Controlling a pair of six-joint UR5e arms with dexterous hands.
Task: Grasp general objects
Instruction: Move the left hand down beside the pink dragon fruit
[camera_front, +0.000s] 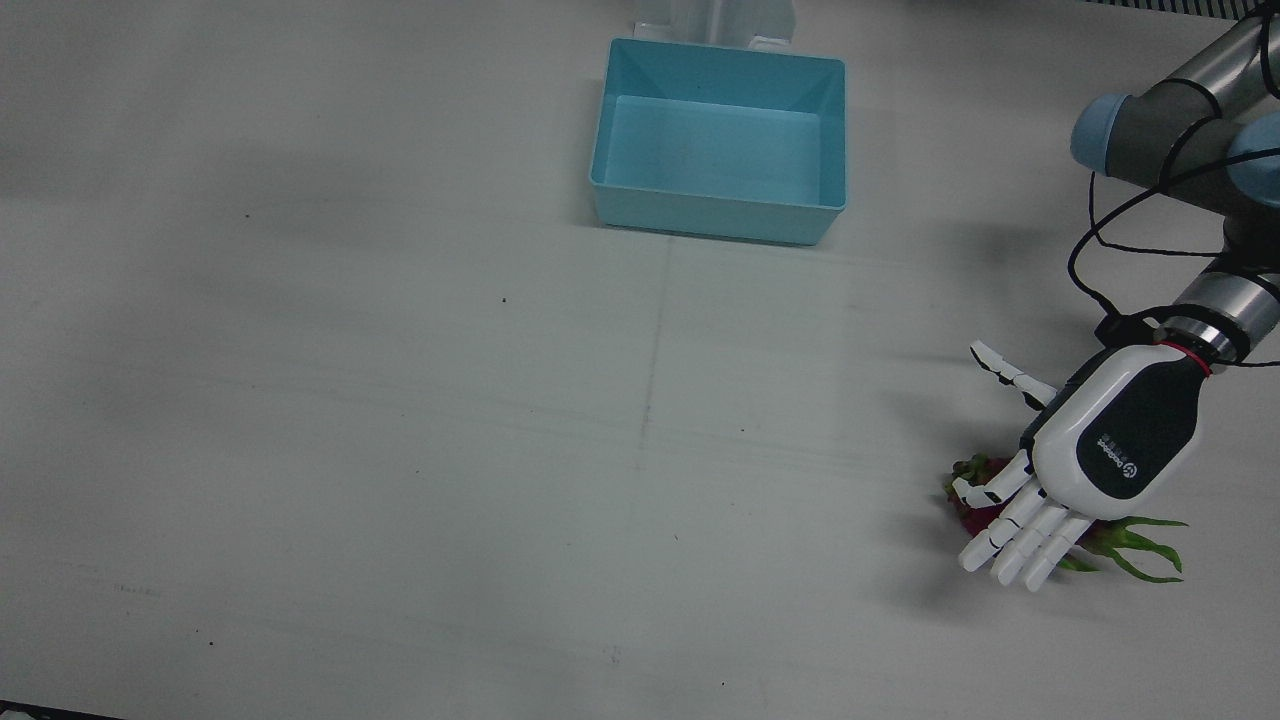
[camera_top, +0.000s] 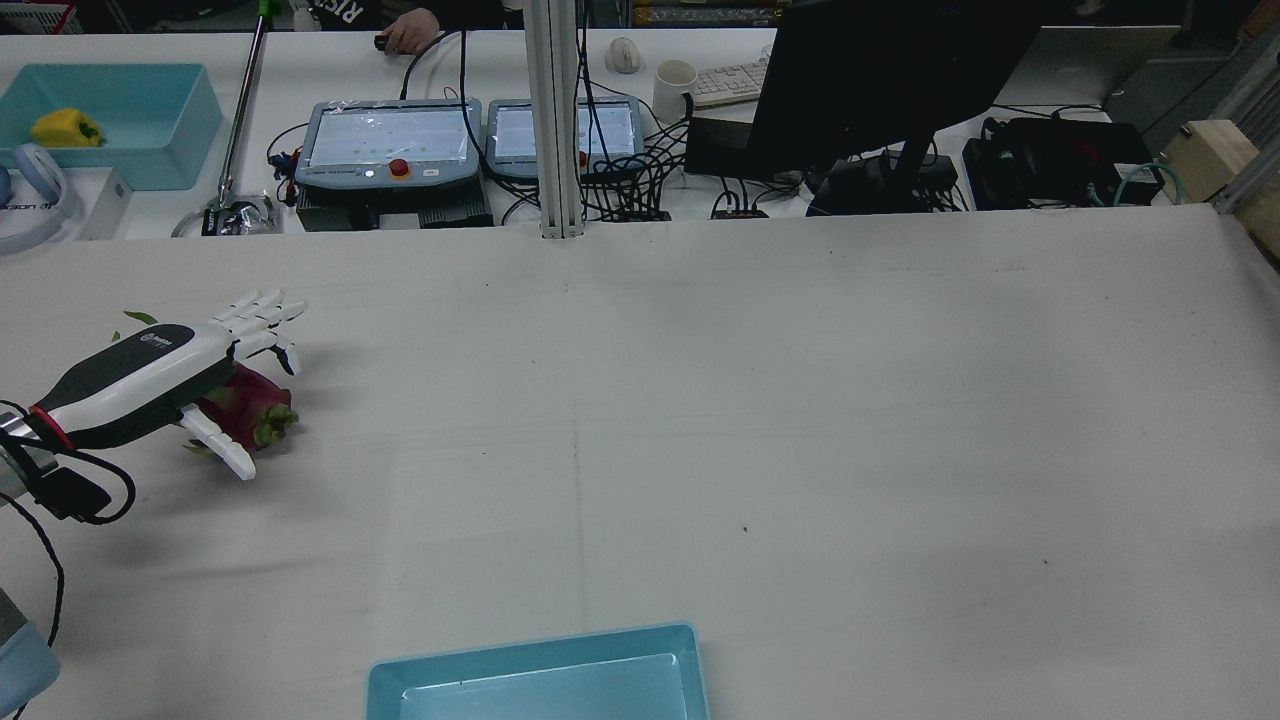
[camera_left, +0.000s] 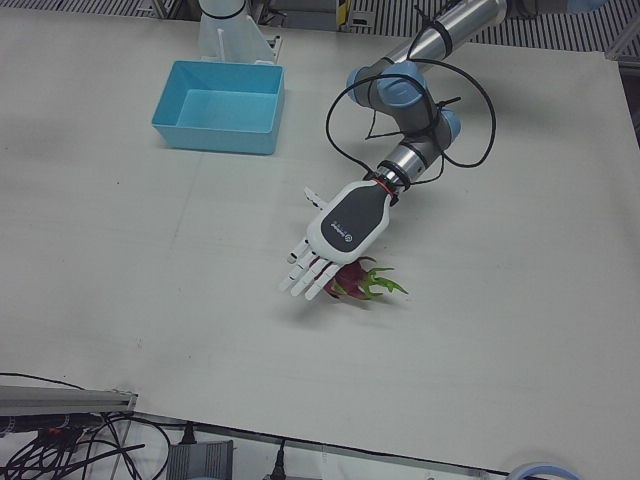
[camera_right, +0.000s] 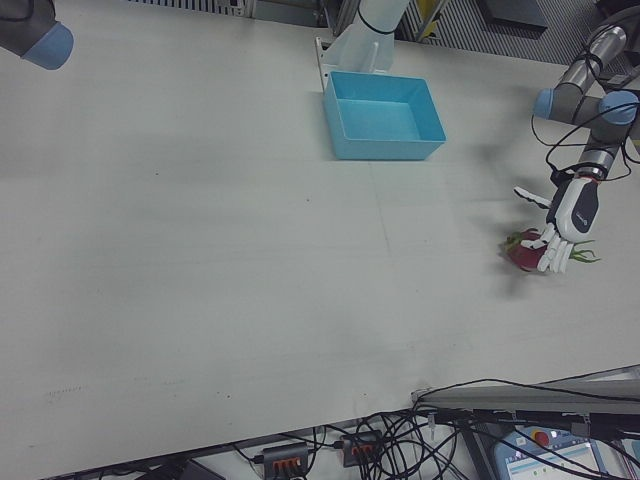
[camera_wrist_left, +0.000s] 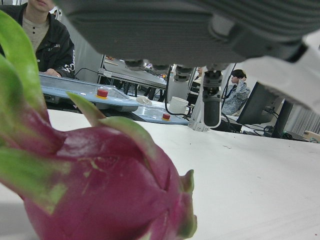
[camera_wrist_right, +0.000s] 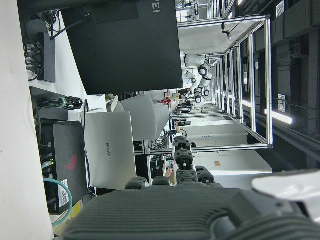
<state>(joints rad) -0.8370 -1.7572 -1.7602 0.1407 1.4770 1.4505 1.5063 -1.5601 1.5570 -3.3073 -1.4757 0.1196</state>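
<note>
One hand, the left hand (camera_front: 1110, 455), shows at the right edge of the front view. It is held flat, palm down, over a dragon fruit (camera_front: 975, 505) that lies on the white table (camera_front: 400, 400). Its fingers (camera_front: 1020, 530) are spread out straight and hold nothing. A blue bin (camera_front: 720, 140) sits far off near the top, with nothing in it.

From the rear view, the left hand (camera_top: 150, 375) is at the left side, and the pink dragon fruit (camera_top: 250, 415) pokes out just under it.

Looking from the left-front view, the left hand (camera_left: 335, 235) covers part of the dragon fruit (camera_left: 360, 282), whose green leaves stick out to the side.

Over in the right-front view, the same hand (camera_right: 565, 225) and dragon fruit (camera_right: 522, 250) are small, at the far right.

Up close in the left hand view, the dragon fruit (camera_wrist_left: 100, 195) fills the bottom left, right under the palm.

Lastly, the right hand view shows the right hand's (camera_wrist_right: 190, 200) dark palm and a few fingertips along the bottom, with the room beyond, and the hand is open.
</note>
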